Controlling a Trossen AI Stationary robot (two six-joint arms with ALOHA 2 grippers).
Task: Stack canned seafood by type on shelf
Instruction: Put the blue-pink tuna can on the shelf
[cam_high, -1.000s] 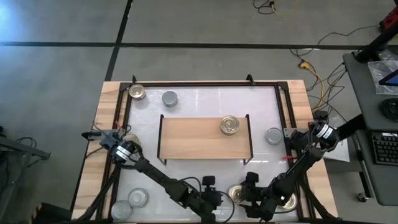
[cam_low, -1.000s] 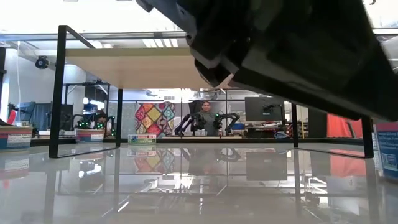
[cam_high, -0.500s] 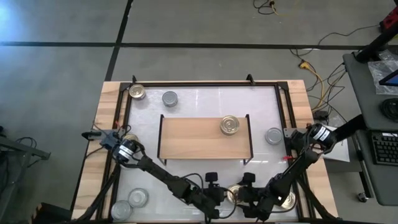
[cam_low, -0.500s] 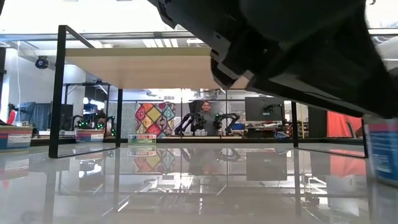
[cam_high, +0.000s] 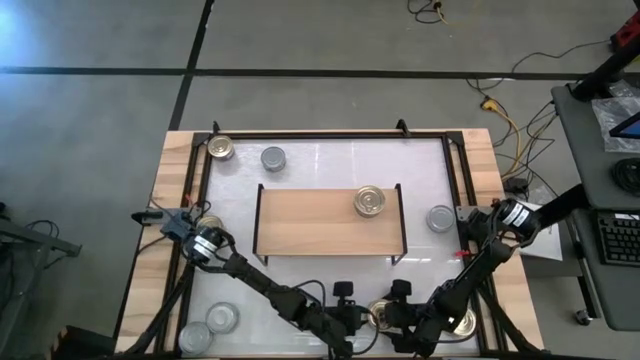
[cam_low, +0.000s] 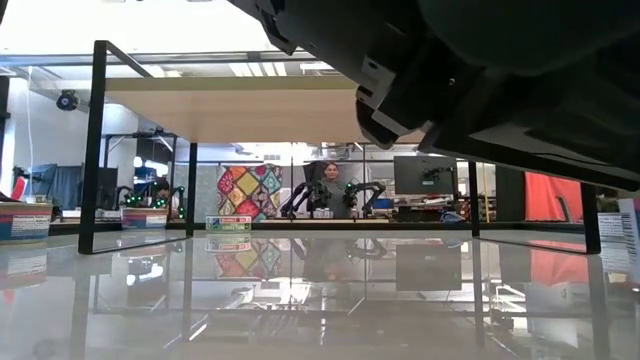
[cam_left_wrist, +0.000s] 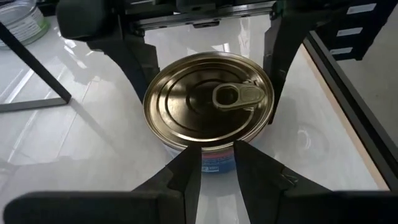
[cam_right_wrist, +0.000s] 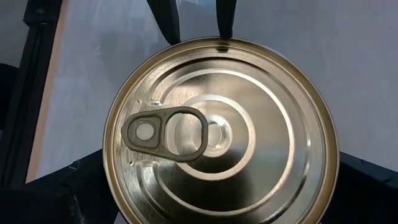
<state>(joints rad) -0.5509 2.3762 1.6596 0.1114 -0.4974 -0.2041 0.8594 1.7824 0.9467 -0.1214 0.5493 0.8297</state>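
While both dark arms reach down to the near edge of the white desk (cam_high: 320, 165) with its wooden border, they meet over one squat round tin with a shiny gold ribbed top and pull tab (cam_left_wrist: 208, 102). That gold tin stands upright on the desk, near of the low light-wood shelf on thin black legs (cam_high: 310, 222). From its left, the left pincer (cam_left_wrist: 217, 163) has its fingers drawn narrow, their tips just beside the tin's wall without enclosing it. Opposite, the right pincer (cam_high: 392, 318) is spread wide, its fingers (cam_left_wrist: 134, 53) straddling the tin on both sides; whether they touch it I cannot tell. On the shelf's right part sits another gold-topped tin (cam_high: 369, 201). Elsewhere on the desk are a gold tin (cam_high: 220, 148) and a silver-grey tin (cam_high: 272, 157) at far left, and a grey tin (cam_high: 439, 217) right of the shelf.
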